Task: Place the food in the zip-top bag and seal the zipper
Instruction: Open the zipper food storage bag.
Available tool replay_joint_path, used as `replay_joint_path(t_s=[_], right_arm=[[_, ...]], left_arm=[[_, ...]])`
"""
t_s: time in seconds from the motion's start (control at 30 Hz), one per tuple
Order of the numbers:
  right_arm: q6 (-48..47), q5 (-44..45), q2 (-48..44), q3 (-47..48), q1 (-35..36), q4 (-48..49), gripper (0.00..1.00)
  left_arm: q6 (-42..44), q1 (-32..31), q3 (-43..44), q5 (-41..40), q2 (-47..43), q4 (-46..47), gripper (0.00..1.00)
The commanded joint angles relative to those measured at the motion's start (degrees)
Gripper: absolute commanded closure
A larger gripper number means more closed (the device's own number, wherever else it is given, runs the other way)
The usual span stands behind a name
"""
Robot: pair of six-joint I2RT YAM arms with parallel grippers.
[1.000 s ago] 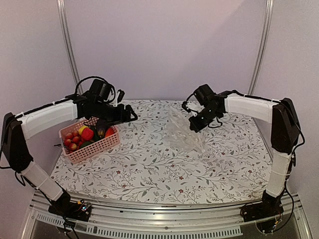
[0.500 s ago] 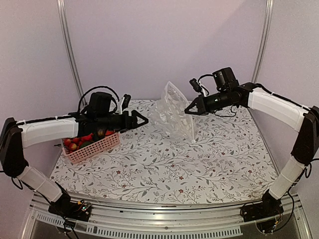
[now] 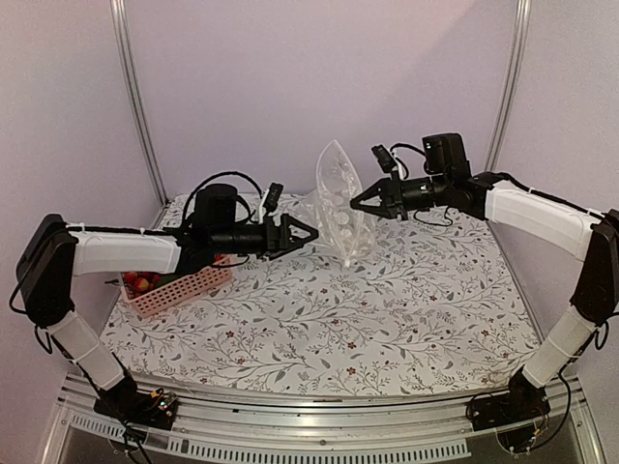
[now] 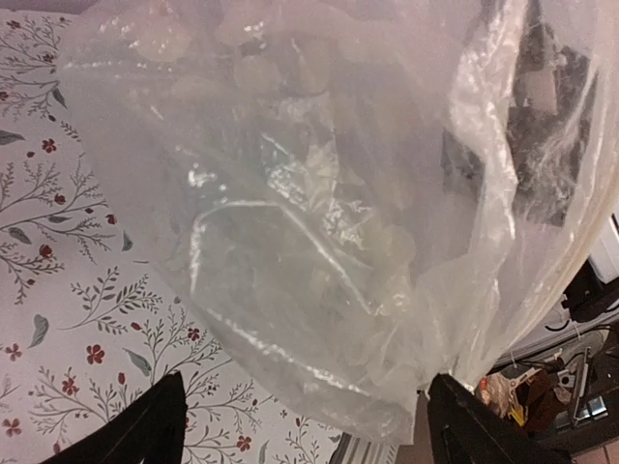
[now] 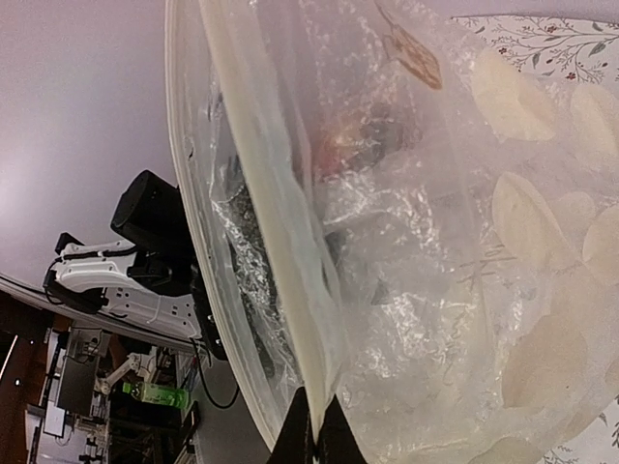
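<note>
Right gripper [image 3: 356, 205] pinches zip-top bag [image 3: 338, 193]; food [image 3: 143, 281] (in basket [image 3: 184, 288]) mostly hidden.

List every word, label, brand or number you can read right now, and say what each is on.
No text can be read in any view.
zip-top bag: pale round prints and one small brown mark, no legible letters.
green object in the right wrist background: too small and blurred to read.
tablecloth: floral pattern only, no words.

The zip-top bag [image 3: 340, 203] is clear, glossy, crinkled plastic; the basket [image 3: 181, 287], pink plastic.
</note>
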Motion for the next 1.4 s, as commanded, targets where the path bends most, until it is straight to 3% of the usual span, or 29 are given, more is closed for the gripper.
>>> replay_joint_path(t_s=[0.0, 0.27, 0.37, 0.57, 0.7, 0.83, 1.03, 1.07, 1.13, 1.2, 1.37], right_arm=[[8.5, -3.7, -3.1, -3.8, -1.2, 9.9, 1.00], [15.2, -5.1, -4.5, -6.6, -2.3, 17.2, 1.00], [16.1, -5.5, -4.6, -6.8, -2.3, 18.0, 1.00], [17.1, -5.9, -5.3, -7.6, -3.2, 18.6, 1.00], [17.9, -6.0, -6.6, -8.6, -5.2, 18.8, 1.00], [18.0, -6.2, -8.7, -10.2, -7.9, 18.7, 1.00], [17.9, -6.3, -12.8, -13.8, -10.6, 18.2, 1.00], [17.8, -6.2, -13.3, -14.3, -10.7, 17.9, 1.00], [17.0, -5.6, -14.1, -14.9, -10.8, 16.3, 1.00], [15.8, -4.8, -14.9, -15.0, -11.0, 14.1, 1.00], [9.8, 1.2, -14.9, -10.9, -11.3, 1.7, 1.00]], left_arm=[[-2.3, -1.7, 0.9, 2.6, 2.2, 8.7, 0.13], [2.5, -4.8, 1.6, 3.8, 2.5, 13.2, 0.13], [2.7, -4.9, 2.9, 3.2, 3.5, 12.2, 0.19], [3.2, -4.9, 3.0, -0.2, 3.5, 13.9, 0.52], [4.8, -4.9, 2.4, -0.6, 1.4, 11.3, 0.66], [8.3, -4.9, 1.4, -2.9, -1.2, 4.9, 1.00], [13.2, -4.7, 1.3, -12.9, -4.4, -7.2, 0.98], [13.5, -4.6, 1.4, -13.9, -4.6, -8.3, 0.92], [14.2, -4.4, 2.2, -15.1, -5.2, -10.7, 0.65], [15.5, -4.3, 3.9, -16.3, -5.8, -14.9, 0.47], [18.5, -4.2, 4.8, -23.5, -10.8, -25.8, 0.33]])
